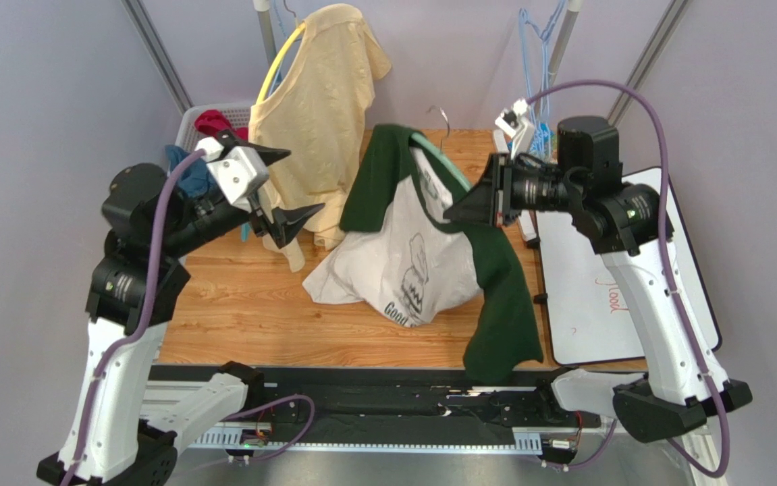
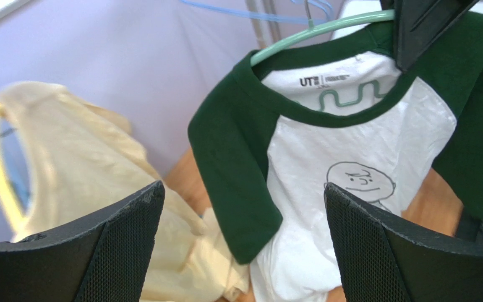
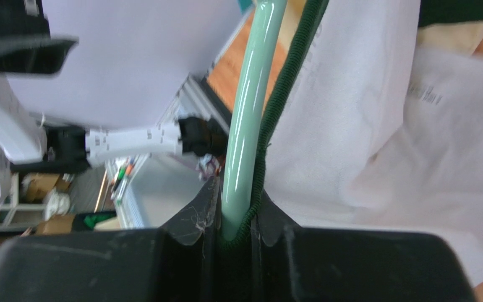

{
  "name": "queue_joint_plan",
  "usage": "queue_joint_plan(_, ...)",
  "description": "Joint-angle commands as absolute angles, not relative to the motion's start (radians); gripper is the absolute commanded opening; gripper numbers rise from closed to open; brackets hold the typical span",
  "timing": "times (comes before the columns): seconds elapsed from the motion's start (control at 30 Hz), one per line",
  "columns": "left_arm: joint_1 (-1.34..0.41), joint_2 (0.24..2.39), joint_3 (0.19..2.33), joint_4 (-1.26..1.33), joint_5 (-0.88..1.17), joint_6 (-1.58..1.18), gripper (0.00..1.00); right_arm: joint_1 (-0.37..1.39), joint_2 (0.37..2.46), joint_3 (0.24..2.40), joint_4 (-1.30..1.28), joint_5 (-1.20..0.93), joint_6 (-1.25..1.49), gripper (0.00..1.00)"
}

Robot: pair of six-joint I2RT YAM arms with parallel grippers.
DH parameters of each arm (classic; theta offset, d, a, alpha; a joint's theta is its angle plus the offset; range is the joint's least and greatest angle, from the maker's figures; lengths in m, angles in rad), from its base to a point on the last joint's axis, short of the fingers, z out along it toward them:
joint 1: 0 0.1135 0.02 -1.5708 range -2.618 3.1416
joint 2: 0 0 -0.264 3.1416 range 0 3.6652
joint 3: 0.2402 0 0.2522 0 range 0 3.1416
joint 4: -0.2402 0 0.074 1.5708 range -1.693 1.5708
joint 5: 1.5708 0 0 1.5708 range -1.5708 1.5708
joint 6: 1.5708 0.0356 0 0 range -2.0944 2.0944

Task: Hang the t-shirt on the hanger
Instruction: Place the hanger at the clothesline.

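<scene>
The 2 arms stand up from their bases and bend inward, wrists raised above the table. The left arm (image 1: 118, 304) reaches right with its forearm level; the left gripper (image 1: 304, 182) (image 2: 244, 207) has its 2 fingers (image 2: 99, 251) spread wide, holding nothing. The right arm (image 1: 656, 294) reaches left; the right gripper (image 1: 455, 215) (image 3: 237, 220) is clamped on the hanger (image 3: 253, 94), with the t-shirt (image 3: 351, 94) collar pinched alongside it.
</scene>
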State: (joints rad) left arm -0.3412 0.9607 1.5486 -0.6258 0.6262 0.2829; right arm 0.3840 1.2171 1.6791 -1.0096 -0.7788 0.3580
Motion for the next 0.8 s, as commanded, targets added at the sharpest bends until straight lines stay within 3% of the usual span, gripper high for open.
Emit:
queue_joint_plan(0.0, -0.339, 0.951, 1.565, -0.56, 0.395, 0.172, 0.99, 0.379, 1.345, 1.919, -0.758, -0.638, 0.454, 0.0)
queue_joint_plan(0.07, -0.339, 0.959, 1.574, -0.6, 0.312, 0.172, 0.99, 0.379, 1.412, 2.05, -0.756, -0.588, 0.457, 0.0)
queue_joint_plan(0.27, -0.339, 0.93, 1.543, -0.632, 0.342, 0.192, 0.99, 0.38, 1.652, 2.325, -0.681, -0.534, 0.535, 0.0)
queue_joint_plan(0.77, -0.339, 0.845, 1.42, -0.606, 0.327, 0.207, 0.99, 0.408, 1.945, 2.52, -0.413, -0.382, 0.64, 0.0)
